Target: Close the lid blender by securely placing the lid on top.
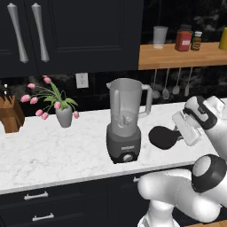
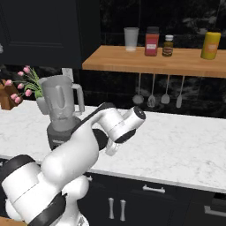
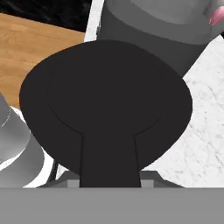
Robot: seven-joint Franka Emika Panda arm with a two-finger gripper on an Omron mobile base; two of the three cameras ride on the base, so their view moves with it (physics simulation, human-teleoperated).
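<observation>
- While the lid (image 1: 163, 137) hangs off the counter (image 1: 53, 155) in the left base view, it sits at the end of the gripper (image 1: 179, 134), to the right of the blender (image 1: 125, 119) and level with its dark base, well below the open rim. The disc is turned with its broad face towards the camera, its tab pointing back into the hand. A vase of pink flowers (image 1: 63, 111) stands well clear on the left, and a knife block (image 1: 10, 113) sits at the far edge.
- From the right base view, the arm covers the wrist and most of the disc; just a dark sliver of the lid (image 2: 102, 139) peeks out beside the blender (image 2: 62, 110). The jar is open and its handle faces the arm, so I judge the lift should go up before it goes sideways, to miss that handle.
- Seen in the hand view, the lid (image 3: 105, 107) faces the camera flat, with its tab running down to the gripper (image 3: 109, 180), whose jaws look pinched on the tab, though the fingertips themselves are hidden. The blender (image 3: 148, 35) shows behind its upper edge.
- To finish well, I would raise the disc above the rim, level it, centre it over the jar, then press straight down before letting go.
</observation>
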